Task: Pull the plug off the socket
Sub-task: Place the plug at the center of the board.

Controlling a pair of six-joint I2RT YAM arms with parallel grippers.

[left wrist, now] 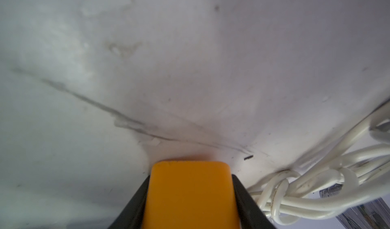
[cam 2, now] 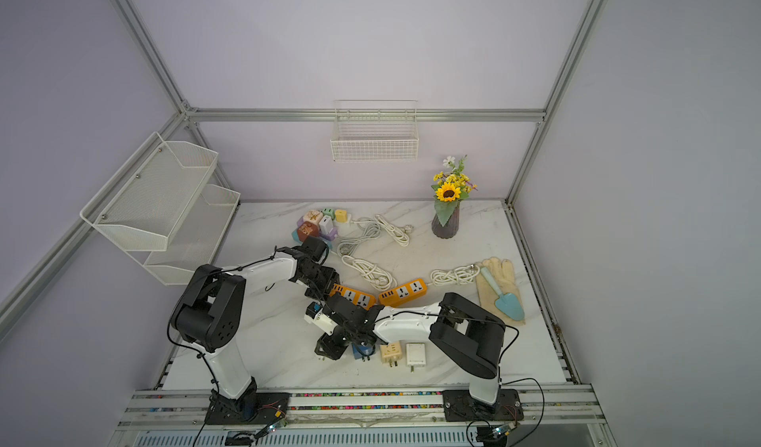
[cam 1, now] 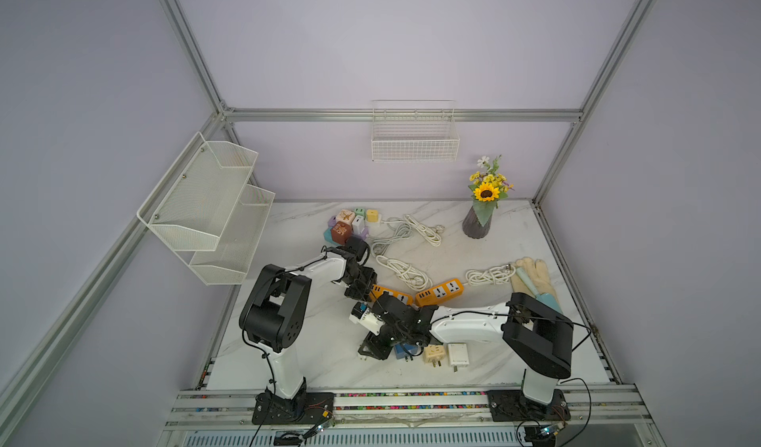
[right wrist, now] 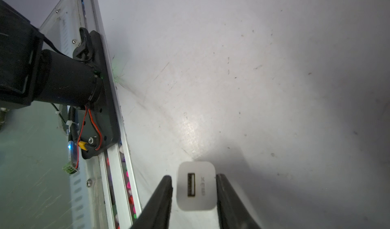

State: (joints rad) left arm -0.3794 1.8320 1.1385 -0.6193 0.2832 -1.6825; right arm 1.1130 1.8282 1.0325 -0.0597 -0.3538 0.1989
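The socket is an orange power strip (cam 1: 391,294) lying mid-table, with my left gripper (cam 1: 363,288) at its left end. In the left wrist view my left gripper (left wrist: 191,176) is shut on the strip's orange end (left wrist: 190,196), both black fingers pressed to its sides. The plug (right wrist: 196,185) is a small white USB charger, its port facing the camera. It sits between the fingers of my right gripper (right wrist: 194,178), off the strip. The jaws stand open, with a gap beside one finger (right wrist: 166,187). In both top views my right gripper (cam 1: 372,350) hides the plug.
A second orange strip (cam 1: 438,291) lies right of the first, among coiled white cords (cam 1: 401,270). A blue adapter (cam 1: 401,350), a beige adapter (cam 1: 435,353) and a white charger (cam 1: 458,354) lie near the front. A glove with a trowel (cam 1: 535,284), a vase (cam 1: 477,222) and a cube cluster (cam 1: 350,224) stand further back.
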